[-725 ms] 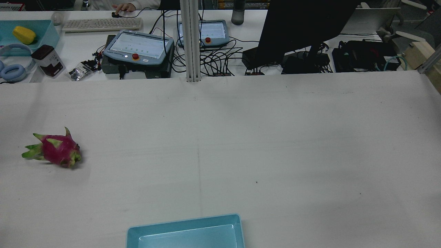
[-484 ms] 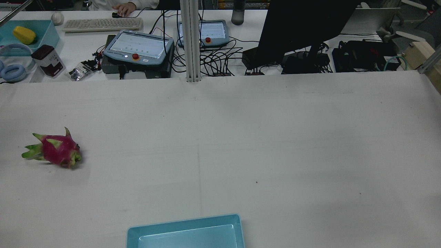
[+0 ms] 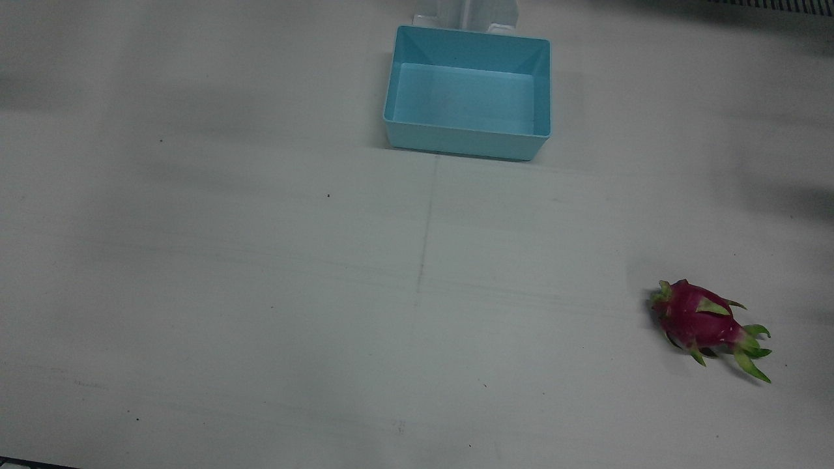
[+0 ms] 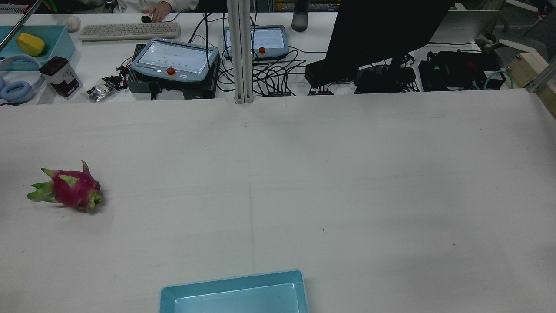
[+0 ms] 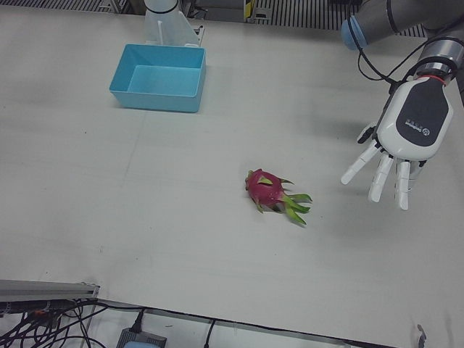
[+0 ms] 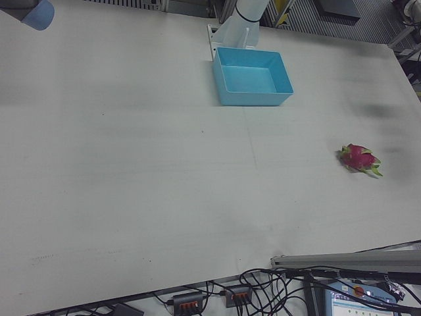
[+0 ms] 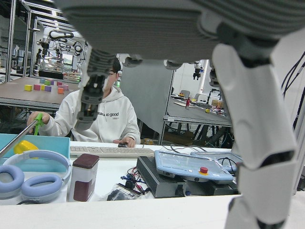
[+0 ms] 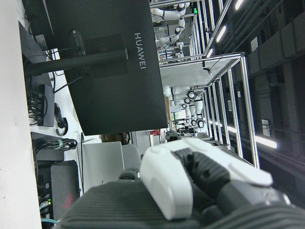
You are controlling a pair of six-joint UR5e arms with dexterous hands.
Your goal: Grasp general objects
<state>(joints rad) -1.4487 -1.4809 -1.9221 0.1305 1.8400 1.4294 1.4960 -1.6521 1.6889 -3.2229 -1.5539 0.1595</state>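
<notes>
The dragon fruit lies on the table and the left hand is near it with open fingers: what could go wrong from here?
1. The dragon fruit lies on its side, rounded; a push from the left hand might roll it away.
2. Its thin green scales stick out toward the hand; fingers could catch only those and slip.
3. The blue bin is far across the table; a weak hold may drop the fruit.

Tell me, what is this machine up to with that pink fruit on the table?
Nothing is being held yet. A dragon fruit lies on its side on the white table, apart from an empty blue bin near the robot's base. The robot's left hand hangs open above the table off to the fruit's side, fingers spread and held nearly level, not touching it. The right hand shows only in its own camera, away from the fruit, and whether it is open is unclear.
</notes>
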